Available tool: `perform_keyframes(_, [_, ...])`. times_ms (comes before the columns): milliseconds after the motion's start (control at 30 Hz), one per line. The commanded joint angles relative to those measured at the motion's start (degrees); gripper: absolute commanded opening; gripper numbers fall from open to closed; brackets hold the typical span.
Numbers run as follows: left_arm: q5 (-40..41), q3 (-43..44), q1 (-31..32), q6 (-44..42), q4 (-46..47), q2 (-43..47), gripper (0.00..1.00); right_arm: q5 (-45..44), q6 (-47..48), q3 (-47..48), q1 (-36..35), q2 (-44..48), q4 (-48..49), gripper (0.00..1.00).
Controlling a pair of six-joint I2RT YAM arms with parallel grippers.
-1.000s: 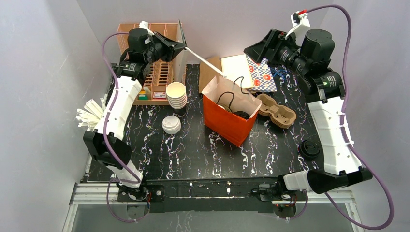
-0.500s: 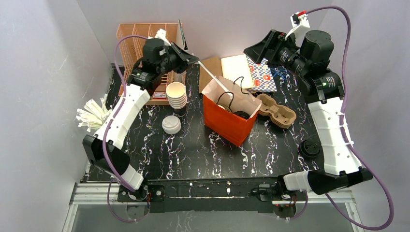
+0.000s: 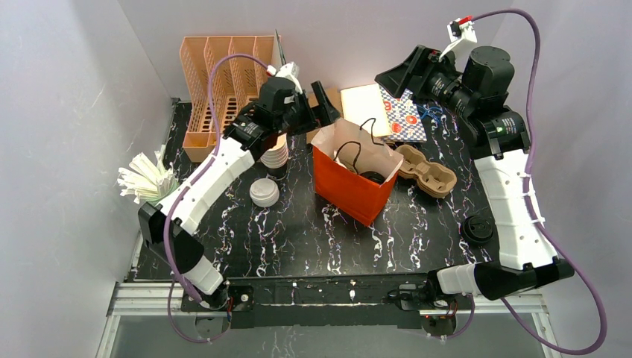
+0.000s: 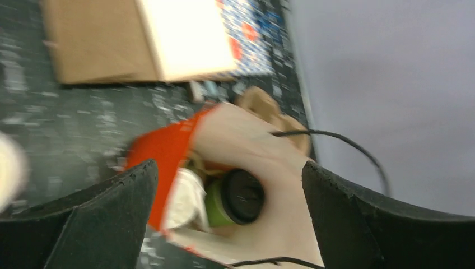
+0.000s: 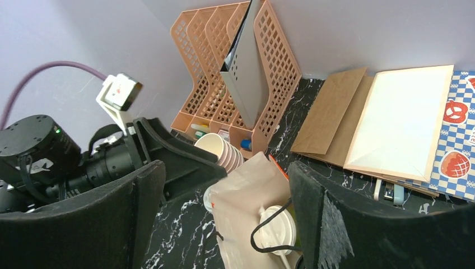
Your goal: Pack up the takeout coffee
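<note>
The takeout coffee stands inside an orange paper bag (image 3: 350, 186). In the left wrist view I see a green cup with a black lid (image 4: 242, 196) beside a white-lidded cup (image 4: 187, 199). In the right wrist view the white lid (image 5: 278, 223) has a thin white straw (image 5: 280, 246) lying across it. My left gripper (image 3: 326, 106) (image 4: 228, 167) hangs open over the bag's back left rim with nothing between its fingers. My right gripper (image 3: 391, 78) (image 5: 224, 168) is open, raised behind and to the right of the bag.
A stack of lidless white cups (image 3: 276, 153) and a loose white lid (image 3: 264, 192) sit left of the bag. A cardboard cup carrier (image 3: 426, 171) lies to its right, a black lid (image 3: 477, 229) by the right arm. An orange file organizer (image 3: 216, 74), flat paper bags (image 3: 365, 101) and white wrapped straws (image 3: 145, 177) border the table.
My left gripper swung right from the organizer to the bag, carrying a long white straw, then opened. The straw has left its fingers. The right arm stayed put.
</note>
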State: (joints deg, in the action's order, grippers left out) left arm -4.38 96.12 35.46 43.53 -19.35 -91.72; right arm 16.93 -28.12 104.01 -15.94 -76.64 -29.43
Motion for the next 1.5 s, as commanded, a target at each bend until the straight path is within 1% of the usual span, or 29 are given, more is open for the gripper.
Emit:
perform_keyframes(0, [24.5, 1.4, -1.1, -14.0, -10.0, 8.6, 0.95, 0.7, 0.1, 1.0, -0.3, -0.5, 1.9, 0.89])
perform_keyframes(67, [35.6, 1.4, -1.9, -17.6, -12.5, 10.5, 0.89, 0.8, -0.1, 1.2, -0.3, -0.8, 1.8, 0.89])
perform_keyframes(133, [43.0, 1.8, -4.3, -20.0, -15.2, 11.4, 0.79, 1.1, -0.2, 1.8, -0.3, -1.3, 1.6, 0.89])
perform_keyframes(200, [45.0, 2.3, -10.3, -19.9, -18.2, 11.5, 0.65, 1.6, -0.5, 2.0, -0.3, -1.7, 1.6, 0.89])
perform_keyframes(233, [45.2, 2.2, -14.0, -19.5, -19.3, 11.6, 0.62, 1.8, -0.6, 2.1, -0.3, -1.9, 1.6, 0.89])
perform_keyframes(267, [45.5, 1.9, -17.0, -19.3, -20.2, 11.7, 0.61, 1.8, -0.8, 2.1, -0.3, -2.0, 1.5, 0.89])
perform_keyframes(333, [48.8, 0.6, -21.4, -19.7, -21.0, 11.6, 0.59, 1.5, -1.2, 1.7, -0.2, -1.9, 1.5, 0.89])
perform_keyframes(400, [54.0, -0.7, -23.5, -20.7, -21.6, 10.7, 0.57, 1.4, -1.2, 1.5, -0.3, -2.0, 1.2, 0.89])
perform_keyframes(433, [57.9, -1.3, -24.5, -20.9, -22.1, 9.8, 0.55, 1.3, -1.4, 1.3, -0.3, -2.1, 1.1, 0.89])
perform_keyframes(533, [63.4, -4.2, -27.4, -18.9, -22.9, 7.8, 0.5, 1.7, -1.7, 1.2, -0.3, -2.4, 0.9, 0.89])
perform_keyframes(600, [64.3, -7.2, -30.4, -17.8, -21.3, 7.6, 0.44, 1.9, -1.8, 1.2, -0.2, -2.7, 0.4, 0.88])
perform_keyframes(700, [62.6, -11.8, -34.2, -18.4, -16.9, 8.0, 0.39, 3.1, -1.8, 1.8, -0.3, -3.7, -0.3, 0.88])
perform_keyframes(800, [61.1, -14.3, -38.1, -18.4, -15.3, 7.4, 0.35, 3.8, -1.2, 3.8, -0.3, -5.2, -2.3, 0.88])
perform_keyframes(867, [61.3, -15.3, -39.2, -18.7, -14.4, 7.3, 0.32, 3.8, -1.1, 4.6, -0.3, -6.1, -3.1, 0.88])
perform_keyframes(1067, [62.8, -17.1, -39.8, -19.4, -12.0, 5.6, 0.24, 4.5, -1.7, 5.3, -0.3, -7.0, -4.3, 0.87])
perform_keyframes(1200, [63.3, -16.5, -40.2, -18.8, -11.5, 4.5, 0.22, 4.5, -1.3, 6.0, -0.3, -7.3, -5.1, 0.87])
perform_keyframes(1333, [64.5, -15.0, -41.0, -18.8, -11.6, 3.8, 0.25, 4.3, -1.4, 6.6, -0.3, -7.8, -5.1, 0.87])
perform_keyframes(1467, [65.3, -13.7, -41.7, -19.8, -11.0, 2.8, 0.24, 5.1, -1.5, 8.3, -0.3, -8.9, -5.3, 0.87])
